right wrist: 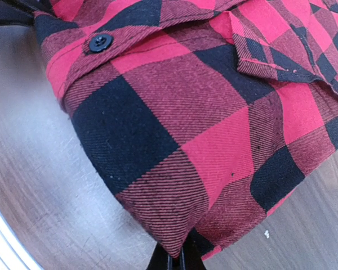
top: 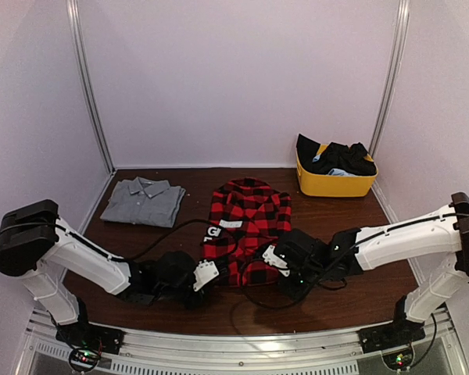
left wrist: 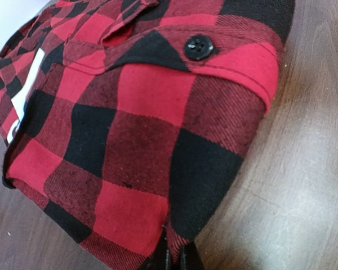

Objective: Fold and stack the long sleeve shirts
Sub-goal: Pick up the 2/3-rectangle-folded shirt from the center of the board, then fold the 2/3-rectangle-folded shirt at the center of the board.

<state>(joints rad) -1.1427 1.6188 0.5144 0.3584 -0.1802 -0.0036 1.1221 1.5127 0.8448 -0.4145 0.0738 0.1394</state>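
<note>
Flannel shirt (top: 246,223): flat on the table (top: 359,242), roughly centre, folded into a narrow strip running far to near. White lettering faces up partway along it.

Left gripper (top: 206,273): at the near-left corner of the strip, jaws closed tight with the check fabric pinched between them. In the left wrist view the cloth runs right down into the fingertips, and a black button (left wrist: 198,47) sits on the folded band above.

Right gripper (top: 275,260): same at the near-right corner, jaws clamped on the fabric edge. The right wrist view shows the corner nipped at the tips, with another button (right wrist: 100,42) up left.

Both corners look low, at or just off the tabletop.

Grey shirt (top: 144,201): folded, far-left on the table, well apart from the flannel.

Yellow bin (top: 336,186): far right, with dark clothes (top: 340,158) piled in it.
</note>
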